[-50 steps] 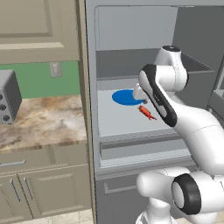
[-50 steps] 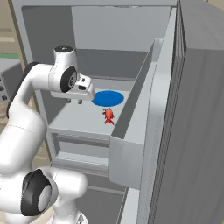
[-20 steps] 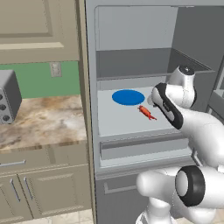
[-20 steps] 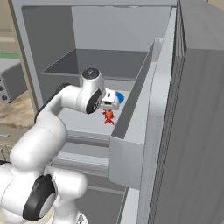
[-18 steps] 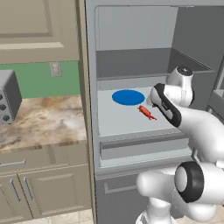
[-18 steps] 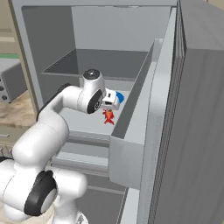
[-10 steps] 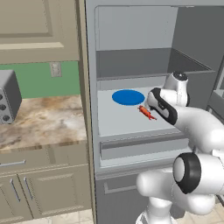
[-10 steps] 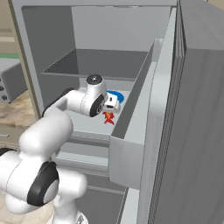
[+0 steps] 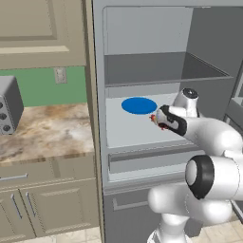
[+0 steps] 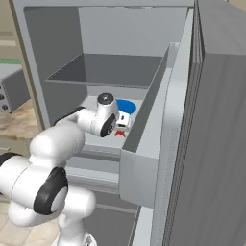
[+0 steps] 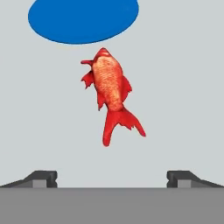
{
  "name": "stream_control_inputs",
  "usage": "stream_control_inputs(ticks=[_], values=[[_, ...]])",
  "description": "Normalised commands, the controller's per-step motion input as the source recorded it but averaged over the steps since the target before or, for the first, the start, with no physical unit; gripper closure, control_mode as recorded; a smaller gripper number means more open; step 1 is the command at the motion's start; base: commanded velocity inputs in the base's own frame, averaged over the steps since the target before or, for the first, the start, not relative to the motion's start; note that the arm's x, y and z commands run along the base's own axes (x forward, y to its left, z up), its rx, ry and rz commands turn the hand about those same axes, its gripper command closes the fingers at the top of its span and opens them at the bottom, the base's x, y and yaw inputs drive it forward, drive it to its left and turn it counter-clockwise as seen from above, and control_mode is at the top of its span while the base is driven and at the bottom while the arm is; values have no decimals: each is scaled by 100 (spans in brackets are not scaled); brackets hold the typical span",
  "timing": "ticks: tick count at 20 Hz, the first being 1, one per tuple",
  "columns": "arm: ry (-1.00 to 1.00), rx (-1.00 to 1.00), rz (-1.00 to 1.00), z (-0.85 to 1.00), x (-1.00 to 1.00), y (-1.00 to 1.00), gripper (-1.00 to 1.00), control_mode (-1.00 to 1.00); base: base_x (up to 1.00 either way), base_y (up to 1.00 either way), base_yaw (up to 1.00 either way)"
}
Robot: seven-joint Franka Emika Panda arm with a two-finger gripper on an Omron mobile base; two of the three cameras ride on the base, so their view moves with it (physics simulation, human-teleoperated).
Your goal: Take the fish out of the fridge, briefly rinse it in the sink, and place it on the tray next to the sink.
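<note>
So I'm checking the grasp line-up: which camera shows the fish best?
The hand view: the whole fish lies unobstructed on the pale shelf, just short of the blue plate. In both base views the arm hides most of it, leaving only a red sliver.

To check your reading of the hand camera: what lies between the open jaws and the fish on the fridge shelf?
Nothing: in the hand view only bare pale shelf separates the gripper from the fish. The blue plate lies beyond the fish.
</note>
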Motion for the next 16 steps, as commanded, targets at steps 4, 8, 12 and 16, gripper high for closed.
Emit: stream_control_inputs(ticks=[4, 8, 12, 16], values=[[0, 0, 0, -29, 51, 0, -100, -100, 0, 0, 0], [0, 0, 0, -20, 52, 0, -100, -100, 0, 0, 0], [0, 0, 0, -22, 37, 0, -100, -100, 0, 0, 0], [0, 0, 0, -30, 23, 0, -100, -100, 0, 0, 0]])
